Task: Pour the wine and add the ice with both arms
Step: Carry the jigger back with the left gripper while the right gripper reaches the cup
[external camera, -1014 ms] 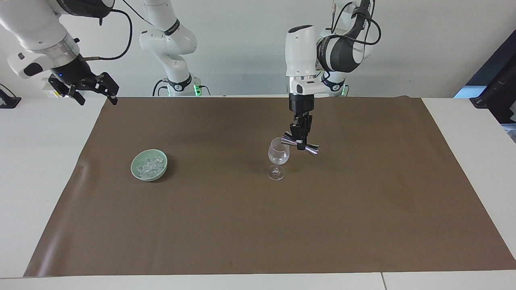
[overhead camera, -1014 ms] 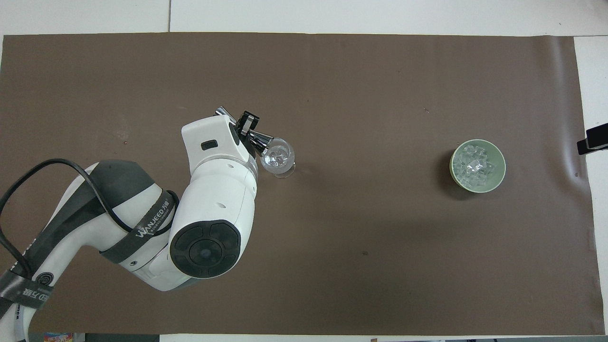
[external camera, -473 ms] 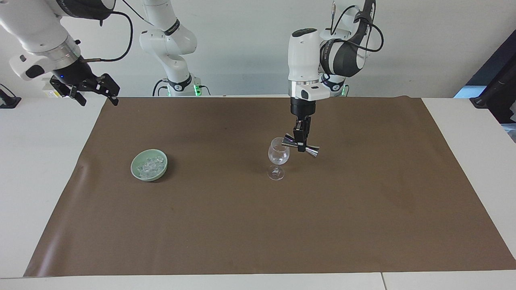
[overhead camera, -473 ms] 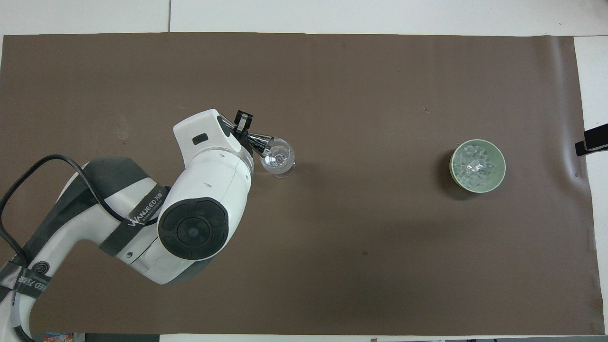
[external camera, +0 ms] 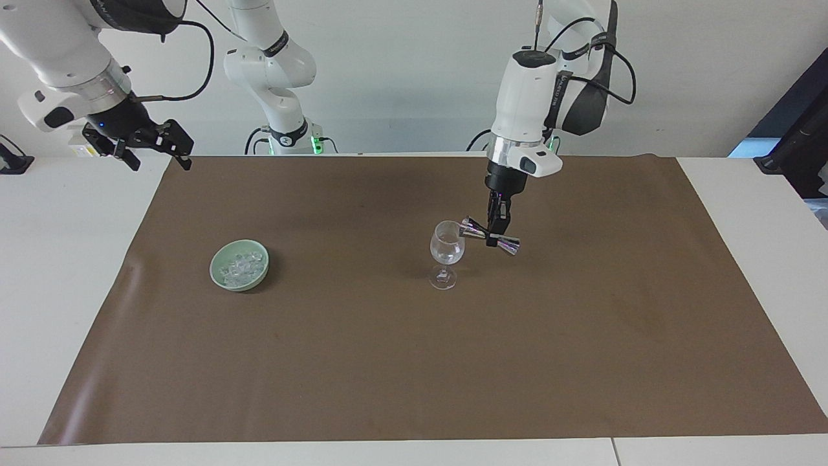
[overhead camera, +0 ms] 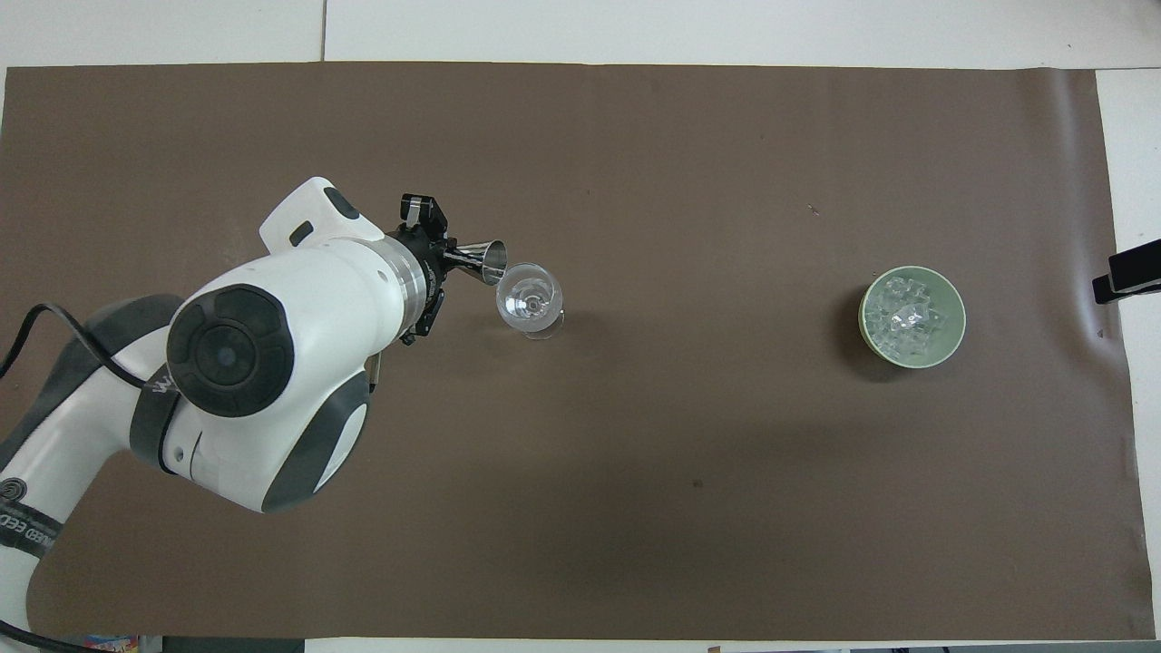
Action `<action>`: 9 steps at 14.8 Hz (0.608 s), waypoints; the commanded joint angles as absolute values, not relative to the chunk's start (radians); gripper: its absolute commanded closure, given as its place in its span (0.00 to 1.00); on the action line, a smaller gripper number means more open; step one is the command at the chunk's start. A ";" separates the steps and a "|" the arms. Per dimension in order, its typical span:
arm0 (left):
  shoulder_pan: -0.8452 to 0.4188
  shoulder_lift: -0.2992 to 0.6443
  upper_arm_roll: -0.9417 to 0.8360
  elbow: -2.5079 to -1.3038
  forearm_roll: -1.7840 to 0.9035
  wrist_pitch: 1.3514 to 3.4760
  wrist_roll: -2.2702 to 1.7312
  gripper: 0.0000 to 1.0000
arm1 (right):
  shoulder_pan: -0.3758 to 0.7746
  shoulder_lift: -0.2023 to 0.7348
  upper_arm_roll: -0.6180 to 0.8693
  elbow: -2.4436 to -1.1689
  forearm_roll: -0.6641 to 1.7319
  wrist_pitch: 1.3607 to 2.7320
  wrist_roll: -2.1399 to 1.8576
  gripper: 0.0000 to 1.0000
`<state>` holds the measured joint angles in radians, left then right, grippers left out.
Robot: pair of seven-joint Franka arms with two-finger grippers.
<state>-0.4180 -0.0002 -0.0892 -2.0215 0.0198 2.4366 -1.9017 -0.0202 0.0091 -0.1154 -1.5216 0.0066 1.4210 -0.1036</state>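
Over the brown mat, the left pincer [external camera: 499, 237] grips a shiny steel double-cone jigger [external camera: 490, 236] (tilted, mouth at the rim) beside the clear stemmed wine glass [external camera: 446, 262]. Small clear ice cubes [external camera: 240, 266] fill the pale green bowl [external camera: 222, 279] toward the right arm's end of the desk [external camera: 58, 259], where the right pincer [external camera: 150, 147] waits wide apart.

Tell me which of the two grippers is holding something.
The left gripper, over the mat beside the wine glass, is shut on a metal jigger tipped toward the glass's rim. The right gripper hangs open and empty over the table's edge.
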 commanded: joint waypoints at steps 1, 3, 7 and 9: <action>-0.344 -0.002 -0.091 -2.013 -0.194 2.428 -1.771 1.00 | -0.017 -0.066 -0.109 -1.658 0.014 1.523 -0.094 0.00; -0.292 -0.003 -0.091 -2.017 -0.360 2.419 -1.650 1.00 | 0.040 -0.098 -0.109 -1.742 0.015 1.633 -0.101 0.00; -0.186 0.014 -0.091 -2.028 -0.633 2.410 -1.452 1.00 | 0.087 -0.136 -0.106 -1.877 0.023 1.784 -0.133 0.00; -0.108 0.021 -0.092 -2.042 -0.743 2.383 -1.341 1.00 | 0.087 -0.140 -0.107 -1.945 0.029 1.853 -0.281 0.00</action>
